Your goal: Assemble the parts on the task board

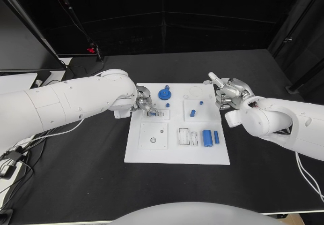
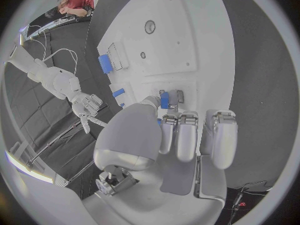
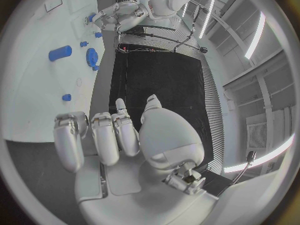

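The white task board (image 1: 177, 152) lies in the middle of the black table. My left hand (image 1: 142, 105) is at the board's left part and pinches a small blue part (image 2: 165, 100) between thumb and fingertips, low over an oblong plate (image 1: 159, 113). My right hand (image 1: 229, 92) hovers at the board's far right edge with its fingers spread and nothing in them. A blue gear-like part (image 1: 165, 94) stands at the far middle. Two small blue pegs (image 1: 193, 112) stand right of centre. A thick blue cylinder (image 1: 207, 138) and a slimmer one (image 1: 217, 137) lie near the right edge.
A square plate with a small ring (image 1: 153, 139) sits on the board's near left, and a slotted holder (image 1: 183, 136) lies beside the cylinders. Cables (image 1: 17, 150) run along the table's left edge. Bare black table (image 1: 175, 187) surrounds the board.
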Motion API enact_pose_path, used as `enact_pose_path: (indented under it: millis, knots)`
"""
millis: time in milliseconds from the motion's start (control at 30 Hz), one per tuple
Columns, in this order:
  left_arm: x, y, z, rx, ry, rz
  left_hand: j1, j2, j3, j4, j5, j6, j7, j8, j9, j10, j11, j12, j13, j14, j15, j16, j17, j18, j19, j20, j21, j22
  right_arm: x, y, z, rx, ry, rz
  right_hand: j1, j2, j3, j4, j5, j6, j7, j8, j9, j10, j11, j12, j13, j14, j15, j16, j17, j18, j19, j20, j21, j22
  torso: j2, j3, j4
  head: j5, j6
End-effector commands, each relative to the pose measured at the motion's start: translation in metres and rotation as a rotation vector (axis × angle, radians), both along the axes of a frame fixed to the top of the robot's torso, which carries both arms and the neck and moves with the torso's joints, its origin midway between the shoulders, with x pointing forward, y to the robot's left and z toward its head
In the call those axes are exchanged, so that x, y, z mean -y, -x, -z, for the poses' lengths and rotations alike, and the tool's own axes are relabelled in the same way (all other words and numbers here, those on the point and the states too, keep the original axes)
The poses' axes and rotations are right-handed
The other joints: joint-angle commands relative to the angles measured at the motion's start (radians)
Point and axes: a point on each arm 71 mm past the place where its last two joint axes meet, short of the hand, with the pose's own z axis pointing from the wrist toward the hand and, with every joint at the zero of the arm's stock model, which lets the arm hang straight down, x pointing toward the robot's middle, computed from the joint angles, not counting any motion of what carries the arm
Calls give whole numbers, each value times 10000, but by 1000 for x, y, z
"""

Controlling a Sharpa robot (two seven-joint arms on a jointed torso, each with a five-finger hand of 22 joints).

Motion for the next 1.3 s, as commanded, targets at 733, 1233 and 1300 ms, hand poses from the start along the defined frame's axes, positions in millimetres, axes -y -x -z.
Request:
enact_pose_path:
  millis: [733, 1233, 1300]
  knots:
    - [5, 0, 2, -354, -457, 166, -39, 131, 153, -61, -93, 106, -48, 10, 36, 1076, -2, -47, 2601, 1050, -11, 8, 2634, -65, 1045, 16, 31, 2635, -2, 1, -1, 27, -60, -96, 7, 91, 59, -12, 65, -91, 691, 69, -12, 1040, 39, 25, 2633, 1058, 92, 25, 2631, -69, 1024, 78, 29, 2635, -7, 5, -1, -15, -39]
    - [5, -2, 2, -296, -467, 75, -58, 127, 162, -61, -109, 107, -49, 3, 40, 1076, -3, -47, 2601, 1050, -11, 8, 2634, -65, 1045, 17, 31, 2635, -2, 1, -1, 21, -68, -114, 7, 91, 59, -12, 65, -91, 691, 69, -12, 1040, 39, 25, 2633, 1058, 92, 25, 2631, -69, 1024, 78, 29, 2635, -3, 5, 0, -43, -55]
    - [6, -2, 2, -282, -455, 75, -61, 129, 166, -61, -111, 107, -49, 1, 41, 1076, -3, -47, 2601, 1050, -11, 8, 2634, -65, 1045, 17, 31, 2635, -3, 1, -1, 18, -67, -115, 7, 91, 59, -12, 65, -91, 691, 69, -12, 1040, 39, 25, 2633, 1058, 92, 25, 2631, -69, 1024, 78, 29, 2635, -3, 1, -4, -37, -71]
